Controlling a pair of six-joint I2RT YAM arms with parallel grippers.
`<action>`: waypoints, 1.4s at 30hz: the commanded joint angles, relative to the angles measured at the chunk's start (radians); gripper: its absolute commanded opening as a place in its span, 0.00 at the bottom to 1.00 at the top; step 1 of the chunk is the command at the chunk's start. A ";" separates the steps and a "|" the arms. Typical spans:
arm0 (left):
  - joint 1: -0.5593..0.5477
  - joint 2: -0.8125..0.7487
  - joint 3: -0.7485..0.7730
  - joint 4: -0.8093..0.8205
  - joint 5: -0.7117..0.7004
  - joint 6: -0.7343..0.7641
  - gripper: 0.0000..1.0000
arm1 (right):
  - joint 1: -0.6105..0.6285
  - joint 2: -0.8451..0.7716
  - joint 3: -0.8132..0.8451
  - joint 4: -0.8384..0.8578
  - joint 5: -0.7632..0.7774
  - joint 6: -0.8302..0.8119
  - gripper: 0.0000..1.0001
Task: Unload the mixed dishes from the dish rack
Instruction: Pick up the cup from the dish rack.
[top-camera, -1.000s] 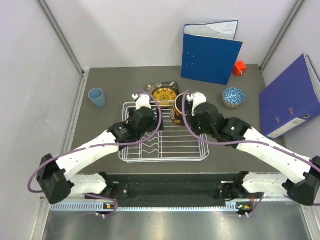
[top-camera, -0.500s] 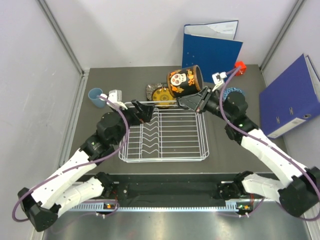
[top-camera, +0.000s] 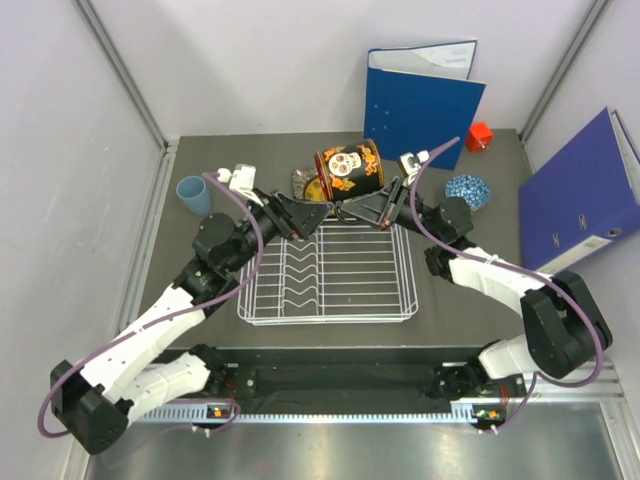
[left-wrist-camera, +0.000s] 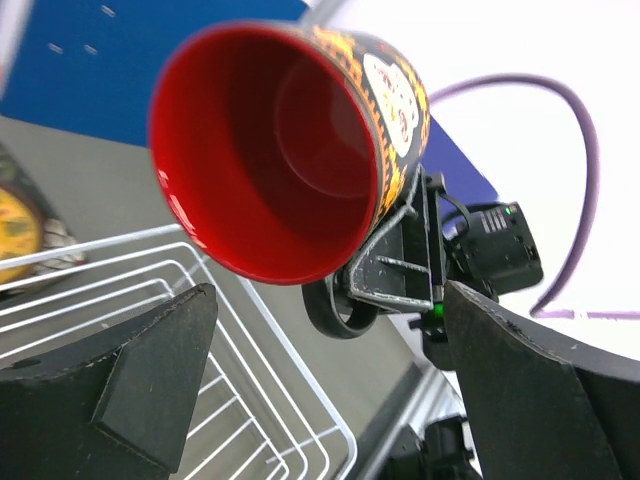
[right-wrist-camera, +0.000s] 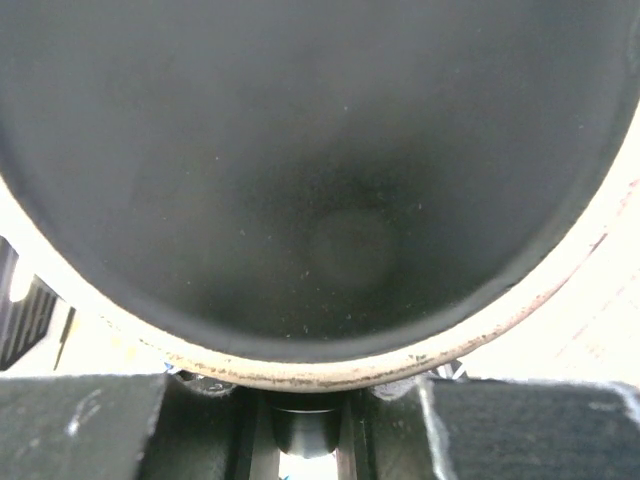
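Mug (top-camera: 350, 170): tilted above rack (top-camera: 330, 310), clamped by right gripper (top-camera: 360, 203); left gripper (top-camera: 310, 213) spread wide before it, likely for handover.

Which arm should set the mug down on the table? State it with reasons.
Left. The right end effector grips the black mug, tilted in the air; the left end effector is open and empty, facing it to take it over.

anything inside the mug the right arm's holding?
Nothing. The left wrist view looks into the mug: bare red walls and bottom. Only the inner wall behind the near rim is hidden.
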 joint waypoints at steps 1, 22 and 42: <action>0.007 0.048 0.018 0.151 0.101 -0.029 0.98 | 0.000 0.009 0.070 0.340 -0.016 0.036 0.00; 0.013 0.122 0.056 0.292 0.112 0.037 0.61 | 0.092 0.100 0.027 0.458 -0.041 0.074 0.00; 0.068 0.223 0.029 0.441 0.261 -0.107 0.00 | 0.121 0.103 -0.023 0.490 -0.084 0.070 0.00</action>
